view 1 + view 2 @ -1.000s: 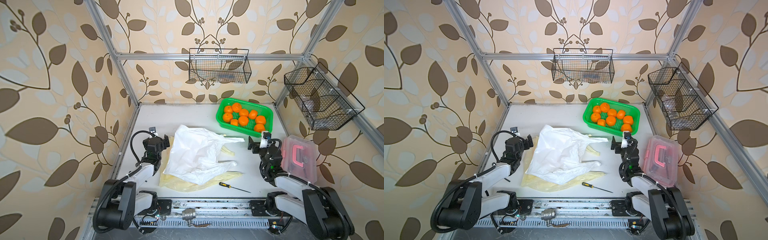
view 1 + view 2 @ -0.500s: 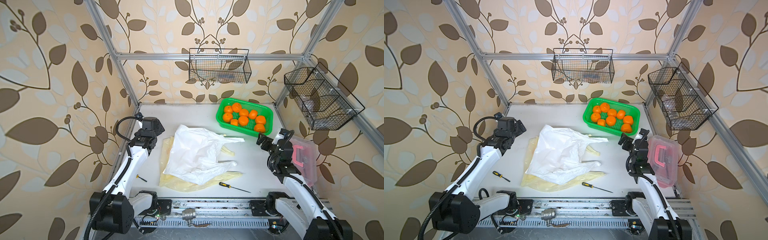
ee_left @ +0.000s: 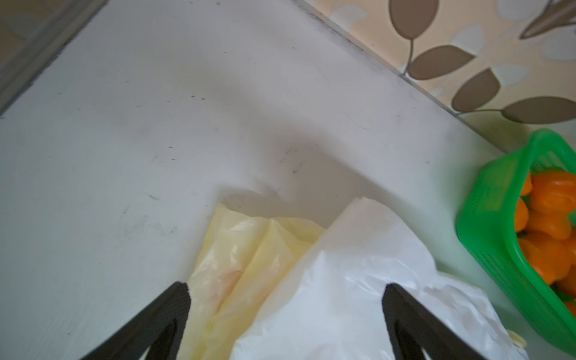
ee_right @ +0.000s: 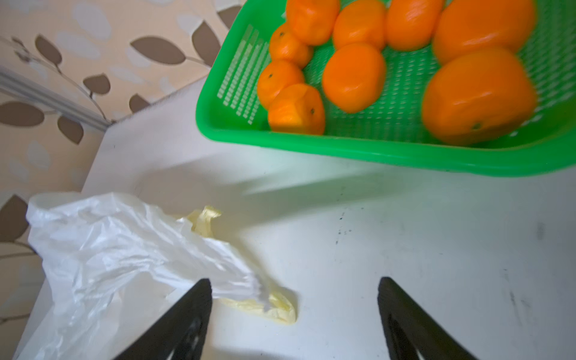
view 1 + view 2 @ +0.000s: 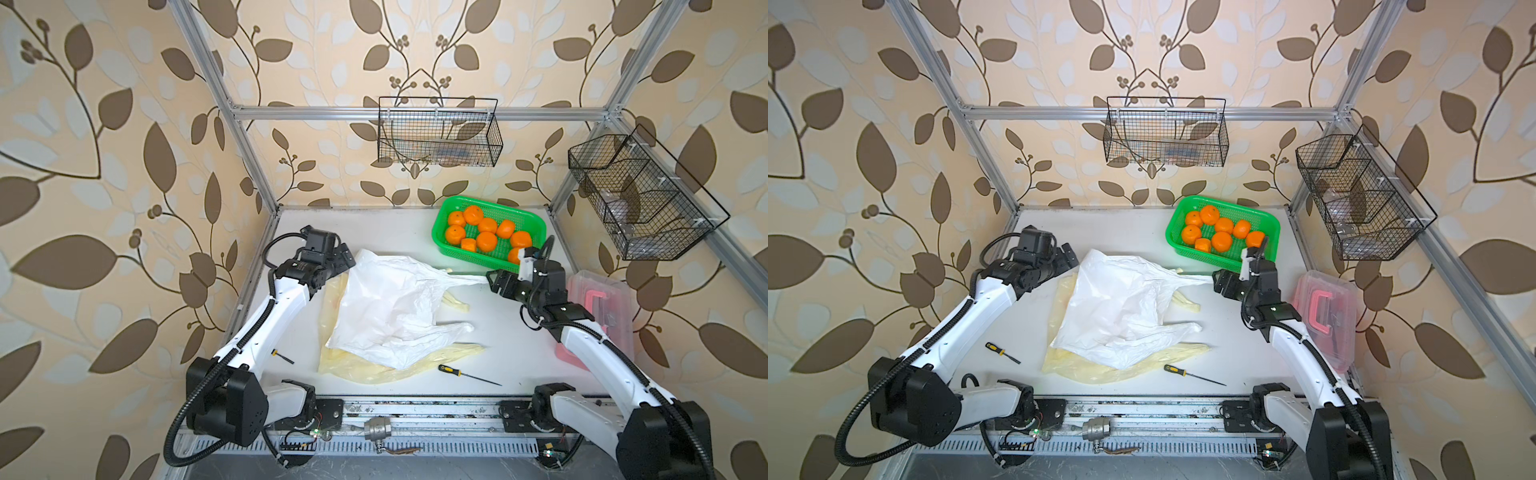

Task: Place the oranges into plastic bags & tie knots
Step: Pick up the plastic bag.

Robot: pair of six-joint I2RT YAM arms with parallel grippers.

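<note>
Several oranges [image 5: 486, 239] [image 4: 355, 78] lie in a green basket [image 5: 440, 224] at the back right. A white plastic bag [image 5: 390, 307] [image 3: 343, 296] lies flat and crumpled over pale yellow bags [image 5: 361, 370] [image 3: 243, 249] mid-table. My left gripper [image 5: 345, 259] [image 3: 285, 290] hovers open over the bags' far left corner, holding nothing. My right gripper [image 5: 496, 282] [image 4: 295, 283] stands open by the tip of the white bag's handle [image 4: 237, 280], just in front of the basket. No knots are in view.
A screwdriver [image 5: 467, 374] lies near the front edge and another [image 5: 1003, 352] beside the left arm. A clear box with a pink handle [image 5: 598, 307] stands at the right edge. Black wire baskets [image 5: 438, 133] [image 5: 636, 199] hang on the walls.
The left arm has lifted and reached forward to the bags' far left corner, and the right has shifted toward the white bag's handle. The right jaws have narrowed a little.
</note>
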